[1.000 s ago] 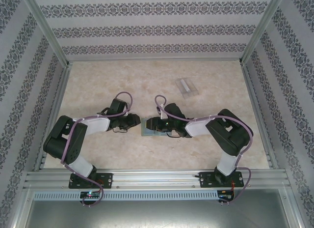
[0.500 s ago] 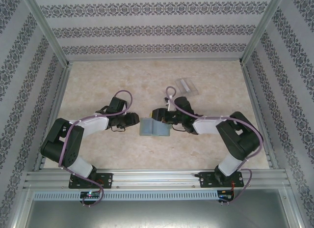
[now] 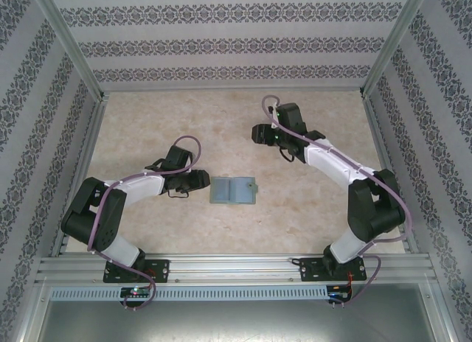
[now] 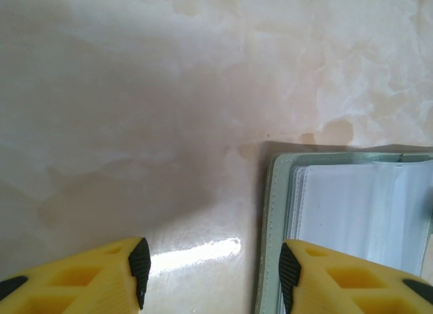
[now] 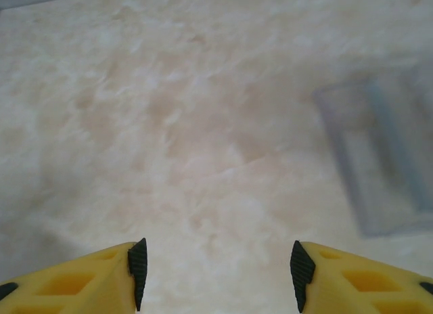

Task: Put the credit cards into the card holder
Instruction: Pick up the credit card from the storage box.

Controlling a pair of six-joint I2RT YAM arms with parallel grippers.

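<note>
Left gripper (image 3: pixel 202 181) sits low over the table (image 3: pixel 147 121), jaws roughly half open with nothing between them. In the left wrist view (image 4: pixel 213 273) the gap is over bare table.

The card holder (image 3: pixel 234 190) lies open and flat just right of that gripper, between the two arms and nearer the left one. Its long axis runs left-right across the table, with the closing tab on the right end. From the left wrist its near edge (image 4: pixel 345 212) passes under the right-hand finger, so it is offset right of the gap, not centred. Clear inner sleeves show, and no card can be seen in them.

Right gripper (image 3: pixel 258 133) is reached out to the far part of the table, well apart from the card holder. Its jaws are apart and empty (image 5: pixel 218 273).

A clear box (image 5: pixel 382 158) lies ahead and to the right of that gap, long axis pointing roughly away from the fingers. It is blurred, so what it contains can't be told, and the cards can't be made out.

Likely step: the right arm goes to the box to fetch a card. It would need to shift right to centre on the box.
</note>
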